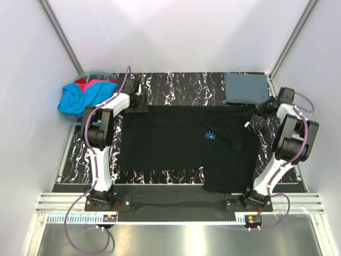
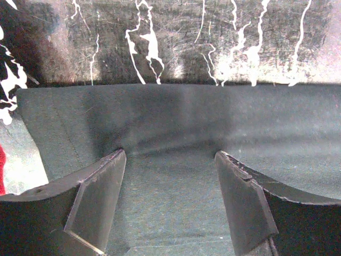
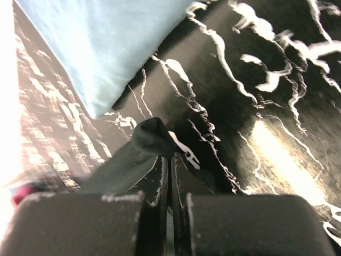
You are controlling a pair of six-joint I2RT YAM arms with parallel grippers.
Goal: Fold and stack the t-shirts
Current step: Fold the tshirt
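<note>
Soft, limp and light, the black t-shirt [image 1: 181, 144] lies spread mid-table — best pinched at its far corners: the right gripper [image 3: 170, 159] clamps the 2 o'clock corner, the left gripper [image 2: 169, 156] gapes wide over the 10 o'clock hem.
</note>
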